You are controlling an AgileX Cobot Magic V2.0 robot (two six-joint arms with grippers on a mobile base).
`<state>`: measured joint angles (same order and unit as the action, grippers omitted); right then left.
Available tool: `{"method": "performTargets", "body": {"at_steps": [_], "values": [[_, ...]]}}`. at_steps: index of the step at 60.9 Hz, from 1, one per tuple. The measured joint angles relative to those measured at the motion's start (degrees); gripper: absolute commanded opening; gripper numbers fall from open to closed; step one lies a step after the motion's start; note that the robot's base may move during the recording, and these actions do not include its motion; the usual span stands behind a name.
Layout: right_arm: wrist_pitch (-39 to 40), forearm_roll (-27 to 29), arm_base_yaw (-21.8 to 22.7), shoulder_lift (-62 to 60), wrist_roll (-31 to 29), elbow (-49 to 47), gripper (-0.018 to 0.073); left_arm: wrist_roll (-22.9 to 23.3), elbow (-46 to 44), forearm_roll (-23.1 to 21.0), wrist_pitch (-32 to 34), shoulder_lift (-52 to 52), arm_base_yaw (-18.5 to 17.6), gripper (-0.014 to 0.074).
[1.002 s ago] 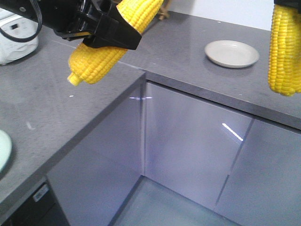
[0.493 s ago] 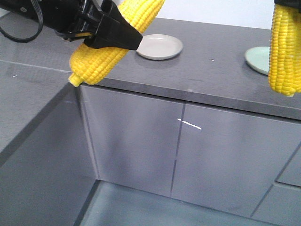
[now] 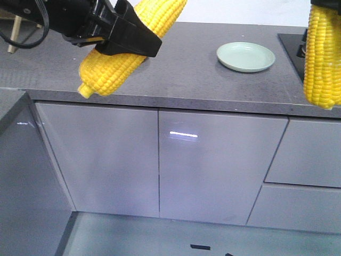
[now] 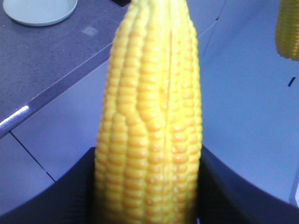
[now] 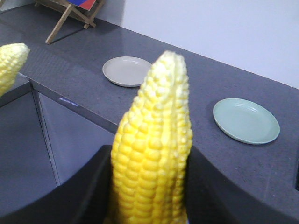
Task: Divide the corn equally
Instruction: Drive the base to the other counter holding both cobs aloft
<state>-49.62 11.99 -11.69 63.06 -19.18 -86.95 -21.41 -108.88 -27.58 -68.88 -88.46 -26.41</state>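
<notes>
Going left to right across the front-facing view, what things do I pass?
tilted corn cob, clamped in the left gripper → pale green plate → hanging corn cob at the right edge

**Two cobs held up before the desk**

The left cob (image 3: 114, 66) lies tilted between the left fingers (image 3: 133, 40); in the front view it crosses the desk's (image 3: 181, 80) front edge. The right cob (image 3: 322, 58) hangs upright between the right fingers (image 5: 93, 186), at the far right. Two plates lie on the desk, well apart. The right plate (image 5: 246, 120) sits between the cobs in the front view, and the left plate (image 5: 127, 71) lies further left. Cabinet doors (image 3: 213, 165) stand below the desk.
</notes>
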Motion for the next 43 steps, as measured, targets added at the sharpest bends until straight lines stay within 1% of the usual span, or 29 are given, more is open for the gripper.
{"method": "performTargets", "body": {"at_steps": [43], "values": [[0.0,0.0,0.0,0.0,0.0,0.0,-0.0005,0.0,0.0,0.0,0.0,0.0,0.0,-0.0006]]}}
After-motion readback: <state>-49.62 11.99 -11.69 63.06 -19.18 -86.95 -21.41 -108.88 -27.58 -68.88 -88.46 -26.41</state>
